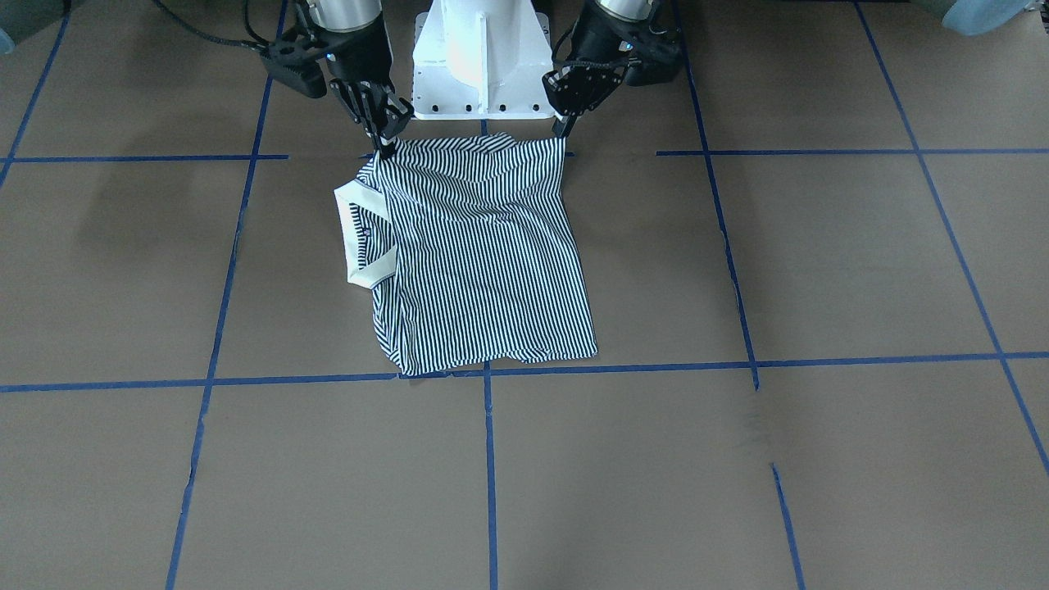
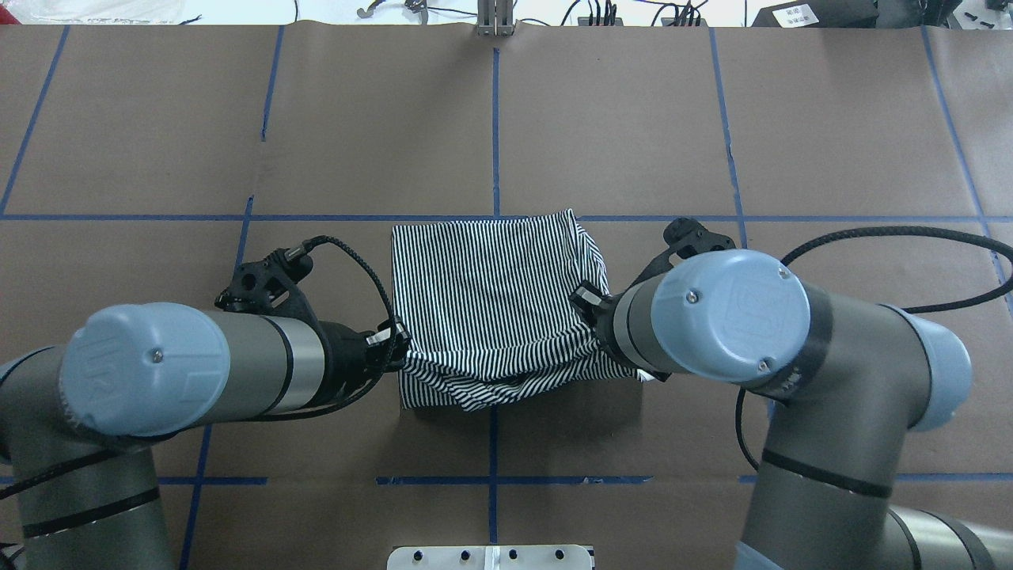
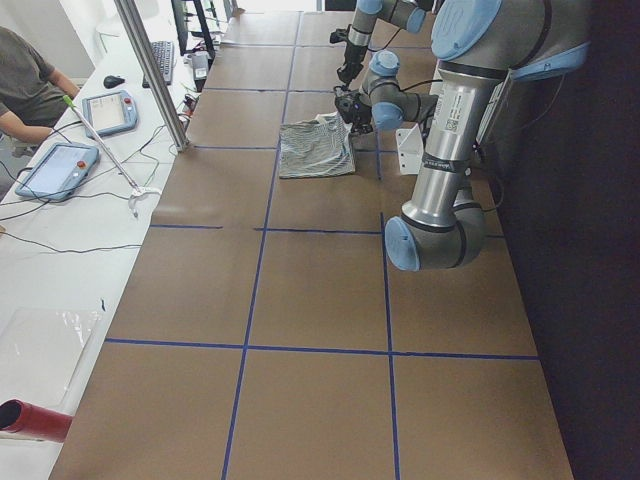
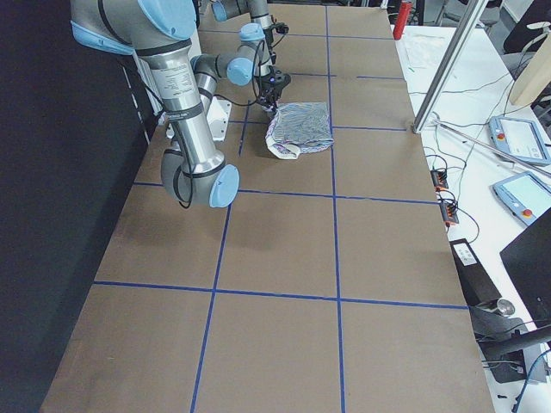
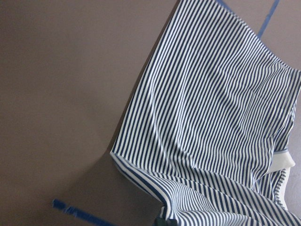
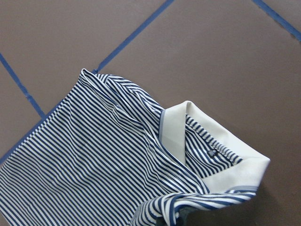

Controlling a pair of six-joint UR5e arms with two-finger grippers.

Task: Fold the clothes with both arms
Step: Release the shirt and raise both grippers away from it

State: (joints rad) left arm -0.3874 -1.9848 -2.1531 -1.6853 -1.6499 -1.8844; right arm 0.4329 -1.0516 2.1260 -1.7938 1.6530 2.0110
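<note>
While the striped shirt is laid folded on the brown table, close to the white base, its edge by the robot is held up a little. One corner of that edge is pinched tight by the left gripper. The other corner, by the cream collar, is pinched tight by the right gripper. The far edge is laid along a blue tape line.

Lit evenly from above. Casts soft, faint shadows on the tabletop beside the shirt. Blows out the white pedestal. Sharp in every view but the left wrist view, which is blurred.
</note>
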